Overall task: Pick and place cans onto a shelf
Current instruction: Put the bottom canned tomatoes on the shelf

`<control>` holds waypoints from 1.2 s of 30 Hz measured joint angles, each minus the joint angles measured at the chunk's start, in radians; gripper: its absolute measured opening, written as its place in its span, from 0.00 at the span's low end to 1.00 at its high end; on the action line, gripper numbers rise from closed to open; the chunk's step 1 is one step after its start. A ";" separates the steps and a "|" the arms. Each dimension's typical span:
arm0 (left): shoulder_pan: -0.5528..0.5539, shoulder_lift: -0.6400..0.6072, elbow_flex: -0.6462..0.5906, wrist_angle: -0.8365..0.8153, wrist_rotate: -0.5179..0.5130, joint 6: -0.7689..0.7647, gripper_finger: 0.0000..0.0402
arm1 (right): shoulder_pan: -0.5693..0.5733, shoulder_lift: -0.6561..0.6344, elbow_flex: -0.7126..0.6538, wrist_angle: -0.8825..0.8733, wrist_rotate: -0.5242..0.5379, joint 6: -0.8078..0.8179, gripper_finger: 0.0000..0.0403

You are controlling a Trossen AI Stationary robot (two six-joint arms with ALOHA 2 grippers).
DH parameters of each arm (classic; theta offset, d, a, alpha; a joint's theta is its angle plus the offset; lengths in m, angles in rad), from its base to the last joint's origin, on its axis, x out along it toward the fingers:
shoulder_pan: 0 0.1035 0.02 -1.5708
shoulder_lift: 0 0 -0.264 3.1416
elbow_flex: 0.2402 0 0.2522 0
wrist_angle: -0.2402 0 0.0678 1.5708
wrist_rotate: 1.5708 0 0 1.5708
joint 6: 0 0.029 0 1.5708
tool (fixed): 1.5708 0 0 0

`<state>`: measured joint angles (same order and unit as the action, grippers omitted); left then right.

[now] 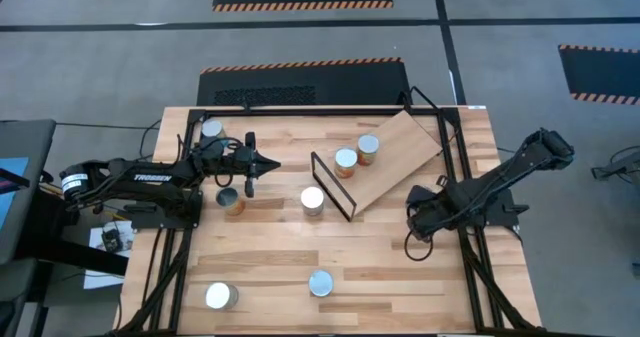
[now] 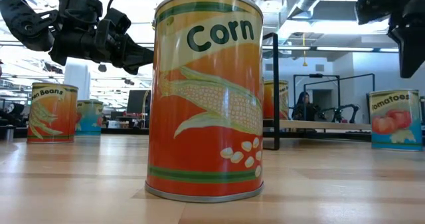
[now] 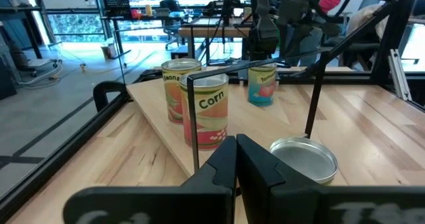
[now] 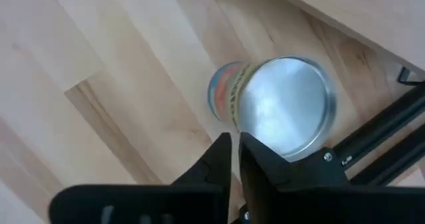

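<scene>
Light-wood shelf board [image 1: 400, 162] with its thin black wire frame [image 1: 330, 185] already holds two orange-label tins [image 1: 357, 155]. One silver-topped can [image 1: 312, 199] stands just beside the frame, off the board. Two more [image 1: 221, 164] sit well away from the shelf under the left arm, and two [image 1: 268, 290] wait far from it at the table's near edge. The left gripper [image 1: 268, 164] is closed and empty. The right gripper [image 4: 234, 159] hangs over a blue-sided can [image 4: 275, 106] beside the board, fingers nearly together, holding nothing. I'd say most cans are left.
</scene>
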<state>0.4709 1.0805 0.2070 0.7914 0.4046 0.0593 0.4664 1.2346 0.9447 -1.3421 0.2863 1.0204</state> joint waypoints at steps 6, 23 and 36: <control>0.000 0.000 0.000 -0.002 0.000 0.000 0.00 | -0.068 0.057 0.000 0.008 0.001 0.002 0.27; 0.000 0.000 0.000 -0.007 0.001 0.000 0.00 | -0.187 0.178 0.002 0.050 -0.053 -0.128 0.10; 0.000 0.000 0.000 -0.008 0.000 0.006 0.00 | -0.170 0.109 0.257 -0.196 0.111 -0.399 0.01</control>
<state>0.4708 1.0805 0.2070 0.7837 0.4049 0.0658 0.2968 1.3440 1.2021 -1.5378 0.3978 0.6217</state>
